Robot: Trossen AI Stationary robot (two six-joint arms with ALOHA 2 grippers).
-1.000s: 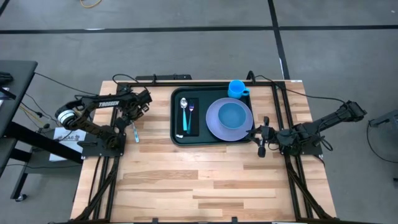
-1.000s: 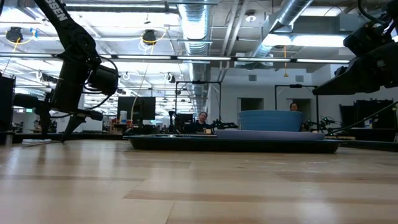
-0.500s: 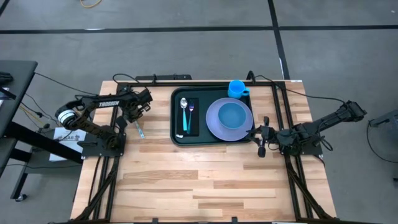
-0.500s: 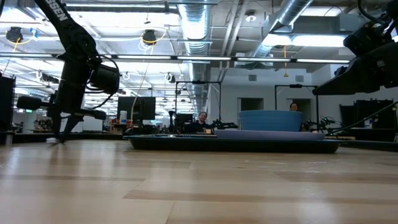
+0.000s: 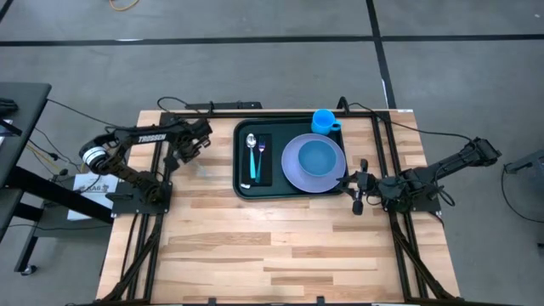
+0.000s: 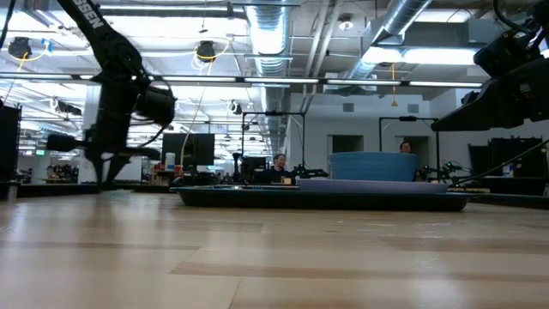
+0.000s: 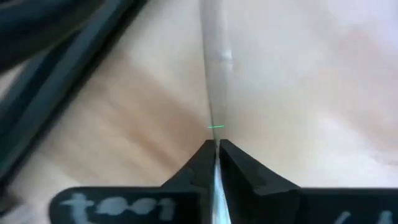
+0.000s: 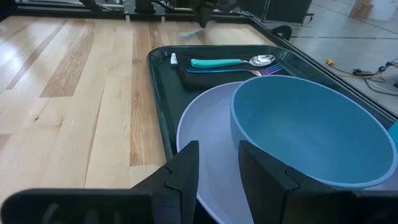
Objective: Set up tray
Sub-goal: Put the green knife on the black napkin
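The dark green tray lies at the table's far middle. On it are a black rectangle with a spoon and a fork, a purple plate with a blue bowl on it, and a blue cup at the far right corner. My left gripper is left of the tray, low over the table, shut on a thin pale utensil. My right gripper stands open at the tray's near right corner, touching nothing. My left gripper pinches the pale utensil between its two fingers, which close on its flat sides. The utensil shows edge-on and reaches straight forward past the fingertips. I cannot tell which end is held, nor whether it is clear of the table.
Black frame rails run along the table's left side and right side. Bare wood lies across the near half. People sit in the room beyond the table.
My left gripper has shut on the pale utensil that lay on the table to the left of the tray. It has then moved toward the tray and a little toward the far edge. The utensil first swung its near end toward the tray, then left its spot on the wood.
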